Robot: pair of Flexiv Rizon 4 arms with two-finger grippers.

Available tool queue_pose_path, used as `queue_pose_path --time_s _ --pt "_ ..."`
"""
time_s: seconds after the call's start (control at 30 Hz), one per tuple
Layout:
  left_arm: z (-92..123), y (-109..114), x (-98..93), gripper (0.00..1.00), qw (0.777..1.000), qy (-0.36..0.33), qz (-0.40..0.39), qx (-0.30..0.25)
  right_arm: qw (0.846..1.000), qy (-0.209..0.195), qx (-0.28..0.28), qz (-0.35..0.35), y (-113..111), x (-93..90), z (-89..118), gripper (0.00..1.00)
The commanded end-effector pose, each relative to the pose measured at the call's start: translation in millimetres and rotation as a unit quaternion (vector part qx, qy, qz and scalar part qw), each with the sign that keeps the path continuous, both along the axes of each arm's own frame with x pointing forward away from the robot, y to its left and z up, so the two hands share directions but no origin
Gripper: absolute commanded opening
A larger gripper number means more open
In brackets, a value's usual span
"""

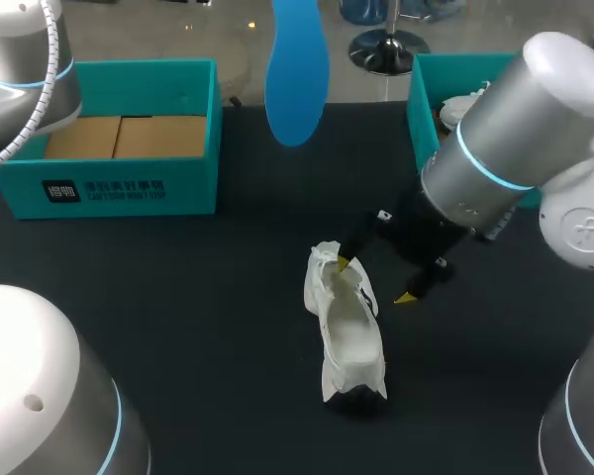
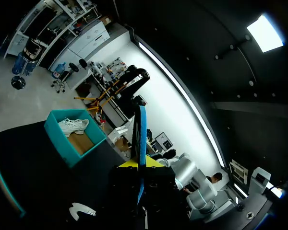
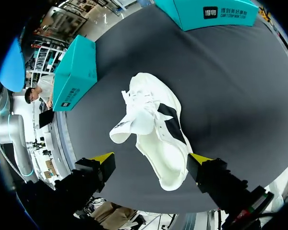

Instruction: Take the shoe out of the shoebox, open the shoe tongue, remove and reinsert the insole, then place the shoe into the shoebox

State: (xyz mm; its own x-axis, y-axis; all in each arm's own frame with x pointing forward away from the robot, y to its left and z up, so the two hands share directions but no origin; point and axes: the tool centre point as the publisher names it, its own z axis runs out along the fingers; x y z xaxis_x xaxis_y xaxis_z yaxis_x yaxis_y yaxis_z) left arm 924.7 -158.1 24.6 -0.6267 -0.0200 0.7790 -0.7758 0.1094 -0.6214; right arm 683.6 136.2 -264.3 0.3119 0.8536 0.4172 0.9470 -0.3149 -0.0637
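Note:
A white shoe [image 1: 346, 332] lies on the dark table, its opening upward and its tongue [image 3: 134, 120] pulled up. My right gripper [image 1: 374, 280] hangs open just above the shoe's tongue end, one yellow tip close to the tongue and the other off to the side. In the right wrist view the shoe [image 3: 156, 124] lies ahead of and between the spread fingers of that gripper [image 3: 152, 158], untouched. A blue insole [image 1: 297, 74] is held high over the table's far side. My left gripper [image 2: 139, 164] is shut on the insole [image 2: 142, 134], seen edge-on.
A teal shoebox [image 1: 119, 139] with a cardboard bottom stands at the back left. A second teal box [image 1: 428, 94] at the back right holds another white shoe [image 2: 73, 125], partly behind my right arm. Bare table lies left of the shoe.

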Motion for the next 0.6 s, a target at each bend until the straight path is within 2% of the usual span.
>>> queue_pose_path --time_s 0.03,0.2,0.6 --pt "0 0 1.0 0.00 1.000 0.000 -0.001 0.000 0.974 -0.009 0.224 -0.018 -8 3.9 0 1.00" --pt "0 0 1.0 0.00 1.000 0.000 -0.001 0.000 0.972 -0.025 0.232 -0.010 -3 10.8 10 1.00" --pt "0 0 1.0 0.00 1.000 0.000 -0.001 0.000 0.973 -0.024 0.230 0.010 16 22.4 24 1.00"
